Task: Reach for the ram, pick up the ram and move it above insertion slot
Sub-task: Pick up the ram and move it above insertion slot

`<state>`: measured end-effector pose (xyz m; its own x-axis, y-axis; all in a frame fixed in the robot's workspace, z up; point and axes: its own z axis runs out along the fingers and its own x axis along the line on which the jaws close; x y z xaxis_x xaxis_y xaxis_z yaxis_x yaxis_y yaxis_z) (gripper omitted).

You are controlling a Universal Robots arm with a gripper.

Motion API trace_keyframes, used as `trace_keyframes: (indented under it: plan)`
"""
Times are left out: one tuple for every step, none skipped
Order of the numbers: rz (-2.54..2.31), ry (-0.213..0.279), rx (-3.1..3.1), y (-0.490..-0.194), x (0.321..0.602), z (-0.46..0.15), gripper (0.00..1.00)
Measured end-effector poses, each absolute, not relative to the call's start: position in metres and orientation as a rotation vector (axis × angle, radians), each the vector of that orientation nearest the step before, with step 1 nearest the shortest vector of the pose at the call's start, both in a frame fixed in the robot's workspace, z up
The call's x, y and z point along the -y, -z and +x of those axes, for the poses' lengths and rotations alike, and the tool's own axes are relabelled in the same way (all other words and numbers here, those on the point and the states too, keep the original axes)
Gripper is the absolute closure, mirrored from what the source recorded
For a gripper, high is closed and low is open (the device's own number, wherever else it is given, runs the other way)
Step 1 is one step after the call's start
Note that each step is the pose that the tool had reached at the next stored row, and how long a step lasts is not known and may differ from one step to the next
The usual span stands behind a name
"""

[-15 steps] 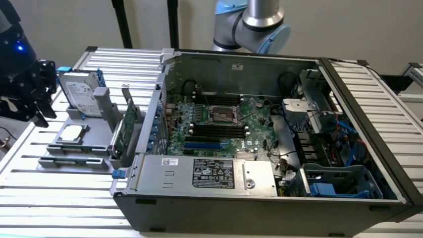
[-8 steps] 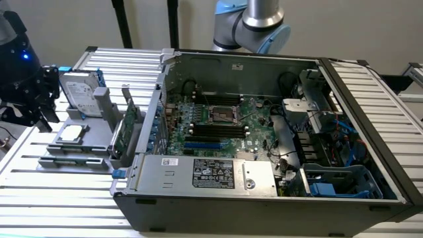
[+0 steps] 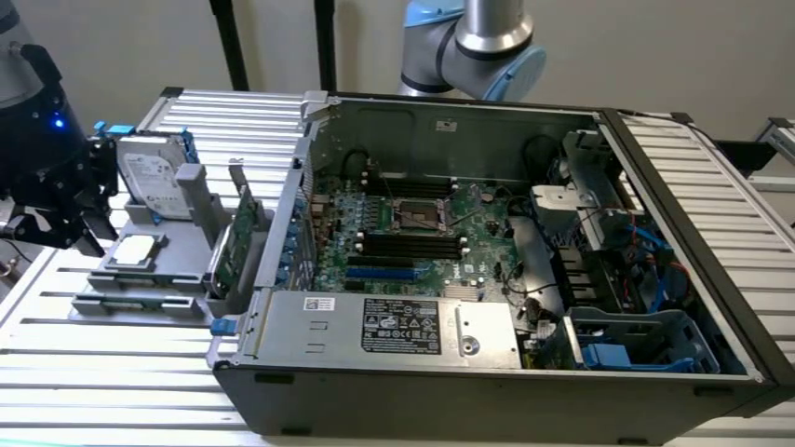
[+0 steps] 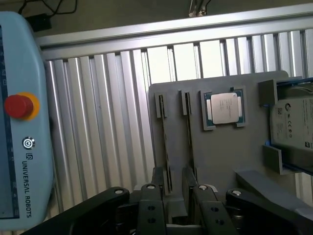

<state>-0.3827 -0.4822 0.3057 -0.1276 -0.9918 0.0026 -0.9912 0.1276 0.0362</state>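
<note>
The ram shows edge-on as a thin dark strip standing in a narrow slotted holder on the grey tray. A second strip of the same look stands in a parallel holder just beside it; whether that one is also a memory stick cannot be told. The gripper hangs over one end of these holders with its two black fingers spread apart. The ram's end lies well below them, and nothing is gripped. Neither finger touches the strip.

On the same tray, beyond the second strip, a square processor chip lies flat in a recess. Past it is a silver hard drive in blue rails. In the exterior view the tray sits at the exterior view's left on a slatted aluminium table, with a green expansion card upright at its right edge. Right of that stands the open computer case, its motherboard exposed. The robot arm rises at the far side of the case. A pale blue teach pendant with a red button lies on the table near the tray.
</note>
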Motion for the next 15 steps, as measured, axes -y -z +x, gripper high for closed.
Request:
trace_keyframes:
  plan:
    - [2.058,0.04,2.339,-0.304,0.482,-0.383,0.69]
    - [2.058,0.04,2.339,-0.302,0.482,-0.383,0.69]
    - [2.058,0.04,2.339,-0.3,0.483,-0.383,0.69]
    - [2.058,0.04,2.339,-0.298,0.483,-0.383,0.69]
    - [2.058,0.04,2.339,-0.297,0.483,-0.383,0.69]
    - [2.058,0.04,2.339,-0.295,0.483,-0.383,0.69]
    - [2.058,0.04,2.339,-0.293,0.483,-0.383,0.69]
    - [2.058,0.04,2.339,-0.291,0.483,-0.383,0.69]
    - [2.058,0.04,2.339,-0.289,0.483,-0.383,0.69]
    - [2.058,0.04,2.339,-0.287,0.484,-0.383,0.69]
    - [2.058,0.04,2.339,-0.286,0.484,-0.383,0.69]
    - [2.058,0.04,2.339,-0.284,0.484,-0.383,0.69]
    - [2.058,0.04,2.339,-0.282,0.484,-0.383,0.69]
    - [2.058,0.04,2.339,-0.28,0.484,-0.383,0.69]
    - [2.058,0.04,2.339,-0.278,0.484,-0.383,0.69]
